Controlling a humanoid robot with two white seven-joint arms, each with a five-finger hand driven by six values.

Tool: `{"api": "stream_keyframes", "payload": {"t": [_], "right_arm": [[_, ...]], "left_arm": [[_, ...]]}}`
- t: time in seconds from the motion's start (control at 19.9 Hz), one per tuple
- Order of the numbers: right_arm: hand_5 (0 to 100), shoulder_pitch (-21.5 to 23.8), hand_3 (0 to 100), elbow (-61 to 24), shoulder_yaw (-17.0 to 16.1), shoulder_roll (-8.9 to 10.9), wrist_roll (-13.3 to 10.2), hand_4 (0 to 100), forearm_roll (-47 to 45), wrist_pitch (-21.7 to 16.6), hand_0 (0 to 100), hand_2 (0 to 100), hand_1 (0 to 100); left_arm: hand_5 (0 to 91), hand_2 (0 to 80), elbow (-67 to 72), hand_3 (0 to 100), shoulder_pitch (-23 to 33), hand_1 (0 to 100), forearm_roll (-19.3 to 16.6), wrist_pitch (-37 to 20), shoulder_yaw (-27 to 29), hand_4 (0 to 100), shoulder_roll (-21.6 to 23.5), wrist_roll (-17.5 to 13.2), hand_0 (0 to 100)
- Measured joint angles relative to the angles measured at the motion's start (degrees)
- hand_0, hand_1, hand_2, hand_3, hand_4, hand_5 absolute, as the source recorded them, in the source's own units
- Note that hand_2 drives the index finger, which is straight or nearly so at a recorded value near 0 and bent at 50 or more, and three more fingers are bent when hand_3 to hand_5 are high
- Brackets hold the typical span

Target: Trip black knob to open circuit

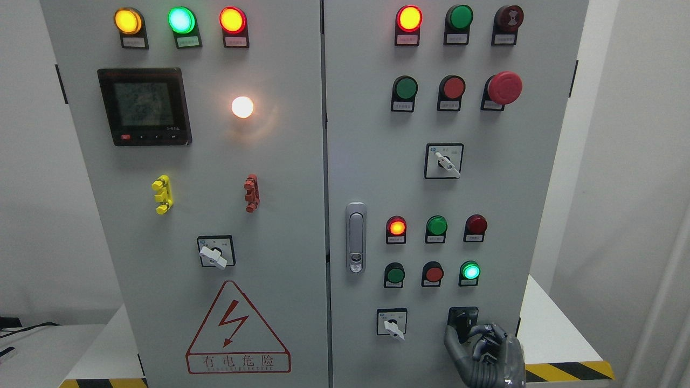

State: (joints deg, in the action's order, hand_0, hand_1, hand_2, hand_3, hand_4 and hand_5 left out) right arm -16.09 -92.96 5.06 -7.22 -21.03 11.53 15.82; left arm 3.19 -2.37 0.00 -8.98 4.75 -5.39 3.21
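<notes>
The black knob [462,320] sits in a black square plate at the lower right of the grey cabinet's right door [372,134]. My right hand [464,335] comes up from the bottom edge. Its thumb lies left of the knob's lower end and its curled fingers [488,335] press in from the right, so the hand pinches the knob. The knob's lower part is hidden behind the fingers. My left arm does not show.
A white selector switch [392,325] sits just left of the knob. Indicator lamps and push buttons [434,274] run above it, with a door latch [355,237] near the seam. The cabinet stands on a white platform [555,328] with yellow-black edge tape.
</notes>
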Motion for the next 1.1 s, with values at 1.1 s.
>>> {"api": "stream_keyframes", "payload": {"t": [1.1], "right_arm": [[99,0.1,99,0.69,-0.17,0.01,-0.54,93,4.49,-0.43,17,58,76]], "left_arm": [[0.0,0.0,0.0,0,0.0,39,0.0,0.0,0.0,0,-0.02,0.0,12]]}}
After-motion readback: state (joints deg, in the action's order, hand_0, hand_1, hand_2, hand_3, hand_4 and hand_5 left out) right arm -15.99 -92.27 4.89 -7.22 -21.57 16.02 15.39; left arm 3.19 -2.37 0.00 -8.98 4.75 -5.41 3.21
